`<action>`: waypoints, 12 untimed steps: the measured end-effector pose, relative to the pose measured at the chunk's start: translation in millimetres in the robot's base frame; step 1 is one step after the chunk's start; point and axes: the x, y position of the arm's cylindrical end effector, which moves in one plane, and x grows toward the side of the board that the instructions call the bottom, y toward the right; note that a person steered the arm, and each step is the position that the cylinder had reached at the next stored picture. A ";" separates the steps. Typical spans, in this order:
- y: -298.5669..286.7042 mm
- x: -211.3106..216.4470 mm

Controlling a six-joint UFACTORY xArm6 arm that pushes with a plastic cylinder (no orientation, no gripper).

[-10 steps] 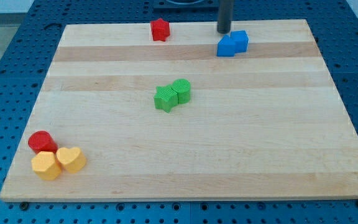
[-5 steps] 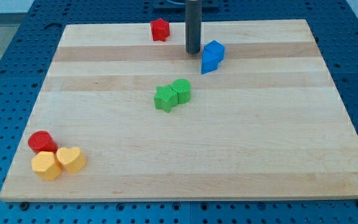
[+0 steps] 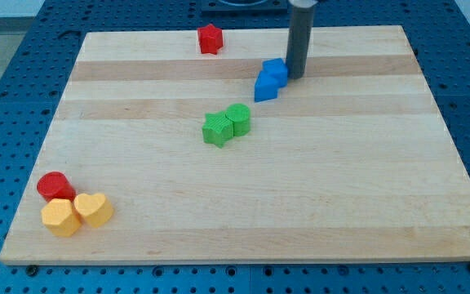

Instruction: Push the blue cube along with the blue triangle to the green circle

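Rod: no jaws to open or close — just a straight dark rod holding nothing, my tip [image 3: 294, 77] down on the wooden board [image 3: 341, 204].
Tip position: against the right side of the blue cube [image 3: 275, 72].
Blue triangle [image 3: 264, 89]: touching the cube, on its lower left.
Green circle [image 3: 238, 118]: near the board's middle, below and left of the blue pair — apart from them.
Green star-like block [image 3: 216, 129]: touching the circle's left.
Red block [image 3: 210, 38]: top edge.
Bottom-left cluster: red cylinder [image 3: 55, 186], yellow block [image 3: 60, 217], yellow heart [image 3: 94, 209].

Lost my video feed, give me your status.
My tip at the blue cube's right side. Blue triangle touching it, lower left. Green circle further lower left, green star beside it. Path clear.
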 end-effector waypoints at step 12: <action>26.9 13.1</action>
